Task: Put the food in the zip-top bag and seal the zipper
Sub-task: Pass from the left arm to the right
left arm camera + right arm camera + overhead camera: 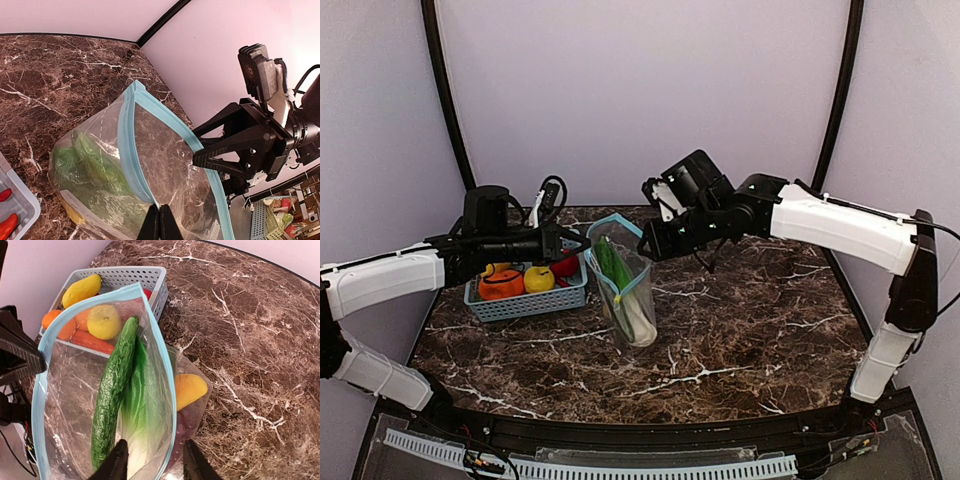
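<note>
The dark brown marble-patterned counter (750, 330) carries everything. Near its middle, a little toward the left edge, the clear, crinkly zip-top bag (625, 300) is held upright with its mouth wide and its thin teal-blue zipper strip (127, 145) unsealed.

The teal lattice plastic basket (525, 303) sits by the rear-left corner, just beside the bag. Inside the bag are the long green cucumber (112, 400) and the green-leafed, white-stemmed cabbage (137, 405). A yellow-orange piece (189, 390) shows low at the bag's wall, seemingly inside. A round orange piece (501, 285), a yellow one (539, 278) and a red one (565, 266) lie in the basket.

The left gripper (160, 222) is pinched tight on the zipper strip. The right gripper (156, 462) straddles the opposite rim, jaws partly apart and holding nothing.

Filling looks to be the step in hand. The next move probably calls for fetching a basket piece without collapsing the mouth.
</note>
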{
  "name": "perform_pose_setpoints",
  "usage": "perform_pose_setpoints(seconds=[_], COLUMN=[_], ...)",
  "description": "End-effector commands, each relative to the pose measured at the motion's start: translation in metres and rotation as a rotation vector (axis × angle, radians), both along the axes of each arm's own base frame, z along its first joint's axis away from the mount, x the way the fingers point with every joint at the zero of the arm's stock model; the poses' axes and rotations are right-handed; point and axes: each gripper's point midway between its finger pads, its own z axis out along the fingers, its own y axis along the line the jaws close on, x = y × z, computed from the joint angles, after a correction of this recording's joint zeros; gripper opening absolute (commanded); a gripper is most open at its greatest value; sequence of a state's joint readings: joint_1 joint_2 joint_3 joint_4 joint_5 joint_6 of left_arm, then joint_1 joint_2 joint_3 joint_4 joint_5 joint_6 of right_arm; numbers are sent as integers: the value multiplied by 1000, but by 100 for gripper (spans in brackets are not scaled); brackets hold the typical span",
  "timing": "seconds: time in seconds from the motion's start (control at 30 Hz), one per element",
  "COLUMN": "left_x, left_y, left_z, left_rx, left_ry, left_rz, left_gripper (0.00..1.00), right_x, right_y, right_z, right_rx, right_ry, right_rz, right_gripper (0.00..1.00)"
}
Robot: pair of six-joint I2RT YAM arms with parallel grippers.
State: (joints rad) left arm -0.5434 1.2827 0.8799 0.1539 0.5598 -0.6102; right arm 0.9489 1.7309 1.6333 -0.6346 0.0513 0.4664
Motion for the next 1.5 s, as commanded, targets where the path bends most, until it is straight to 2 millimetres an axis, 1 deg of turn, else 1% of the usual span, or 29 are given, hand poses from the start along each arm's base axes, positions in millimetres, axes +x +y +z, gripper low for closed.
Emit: perform_pose_setpoints(seconds=[0.0,0.3,0.37,0.57,0.63,0.7,0.83,0.97,1.0,1.03,1.07,1.1,1.13,1.17,1.2,1.23,1.27,1.3,1.33,1.37,1.4,1.43,1.47], left_x=[-3,-3,-3,-1,-1,0,0,0,-1,-1,-1,-1,-2,-1,-2,0,-1,2,1,2,5,3,7], left_y=[4,7,8,11,12,13,13,12,12,11,11,12,14,16,20,26,31,39,46,58,68,77,88], left_z=[-4,-7,-6,-3,-2,-4,-7,-5,-3,-2,2,1,3,3,6,10,11,16,16,17,17,15,13], left_rx=[21,43,45,77,88,100,104,96,93,91,88,99,118,134,157,171,200,214,242,267,286,312,332], left_ry=[-3,-3,-6,-21,-26,-25,-13,-15,-16,-17,-26,-25,-29,-31,-40,-55,-60,-74,-72,-62,-64,-46,-39], left_rz=[5,13,16,26,29,34,36,31,27,23,22,19,17,28,29,51,54,82,89,122,147,165,192], left_gripper=[1,1,1,1,1,1,1,2,4,10,14,25,31,43,49,60,64,71,73,77,78,81,83], right_x=[6,8,7,1,0,0,-3,0,1,2,2,3,3,3,3,6,7,7,7,7,8,8,8], right_y=[5,7,8,11,11,12,18,18,17,17,18,18,18,18,18,16,15,14,14,14,14,13,13], right_z=[-3,3,8,46,54,56,50,45,42,41,39,38,37,37,37,37,38,37,37,37,38,37,37], right_rx=[9,20,31,130,156,167,174,161,152,148,145,143,142,142,143,134,133,131,128,129,129,127,126], right_ry=[-6,-19,-22,-68,-92,-98,-66,-65,-63,-62,-59,-56,-54,-55,-54,-65,-69,-70,-70,-73,-75,-75,-75], right_rz=[-3,-2,3,36,45,44,66,49,44,40,38,37,37,37,35,19,15,12,11,11,10,8,7], right_gripper=[24,0,0,0,0,0,0,0,0,0,0,0,0,0,0,0,0,0,0,0,0,0,0])
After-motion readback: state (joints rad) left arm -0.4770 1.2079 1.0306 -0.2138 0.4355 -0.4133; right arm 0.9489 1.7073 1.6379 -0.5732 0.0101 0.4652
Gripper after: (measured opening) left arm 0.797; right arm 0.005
